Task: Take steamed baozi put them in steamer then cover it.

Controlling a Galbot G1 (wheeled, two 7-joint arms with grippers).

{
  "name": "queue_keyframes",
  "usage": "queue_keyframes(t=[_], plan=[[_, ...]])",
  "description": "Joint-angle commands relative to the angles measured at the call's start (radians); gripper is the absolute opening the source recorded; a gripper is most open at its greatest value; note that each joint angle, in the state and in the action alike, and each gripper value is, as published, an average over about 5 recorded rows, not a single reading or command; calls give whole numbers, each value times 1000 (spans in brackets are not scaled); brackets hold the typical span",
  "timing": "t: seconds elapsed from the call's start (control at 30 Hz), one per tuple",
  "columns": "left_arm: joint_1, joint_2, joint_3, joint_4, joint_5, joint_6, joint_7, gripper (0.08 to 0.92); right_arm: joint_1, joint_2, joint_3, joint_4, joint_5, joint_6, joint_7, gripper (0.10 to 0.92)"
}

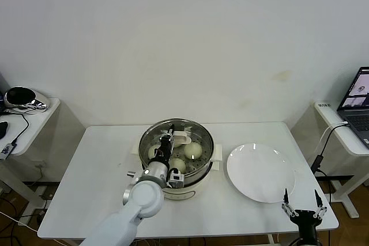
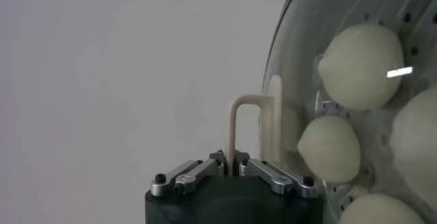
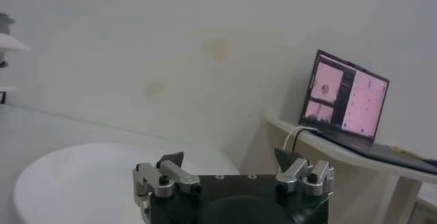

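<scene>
Stainless-steel steamer (image 1: 203, 162) on white electric base, centre of white table (image 1: 86, 177), just left of flat white plate (image 1: 260, 172).

Steamed baozi (image 1: 193, 150): pale cream buns lying on perforated tray inside steamer; three discernible from head view, four behind the glass in left wrist view (image 2: 360, 65).

Glass lid (image 2: 410, 7) with cream loop handle (image 2: 240, 126): over the steamer's mouth, buns visible through it. Fully seated or tilted: cannot tell.

Left gripper (image 1: 168, 142): reaching over steamer from near side. In left wrist view (image 2: 231, 158), fingers (image 2: 270, 172) closed together, clamped on one leg of cream handle.

Right gripper (image 1: 304, 203): low at near right edge of table, beside plate, well apart from steamer. Fingers (image 3: 168, 162) spread wide, holding and touching nothing; same in right wrist view (image 3: 230, 158).

Laptop (image 1: 358, 105): open, on side table at far right, screen lit. White cable (image 1: 328, 133) running from side table.

Glossy black-and-silver object (image 1: 23, 97): on small shelf at far left.
</scene>
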Motion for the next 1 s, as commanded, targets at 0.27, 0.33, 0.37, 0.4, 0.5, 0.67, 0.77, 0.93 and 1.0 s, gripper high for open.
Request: queue_keyframes(t=[0.27,0.33,0.37,0.4,0.5,0.67,0.77,0.93,1.0], plan=[[4,-23,-1,19,-1,-4,-2,147,0,-4,-1,-6,-3,2,-2,823],[9,-22,-7,11,-6,-5,-7,147,0,-6,-1,-7,-2,3,-2,823],[13,-20,-10,4,-8,-4,-9,147,0,-7,-1,-8,-2,3,-2,823],[18,-17,-13,-5,-10,-4,-10,151,0,-8,-1,-9,-2,3,-2,823],[42,2,-26,-45,-24,-3,-15,197,1,-9,-3,-10,-2,2,-2,823],[146,49,-78,-162,-106,-15,-53,339,2,-10,-5,-11,-4,2,-2,823],[229,81,-125,-252,-189,-36,-88,426,3,-9,-5,-13,-6,2,-2,823],[410,120,-232,-413,-410,-104,-210,573,1,-9,-7,-14,-7,4,-3,823],[520,130,-283,-467,-537,-145,-276,625,0,-10,-8,-13,-7,6,-3,823]])
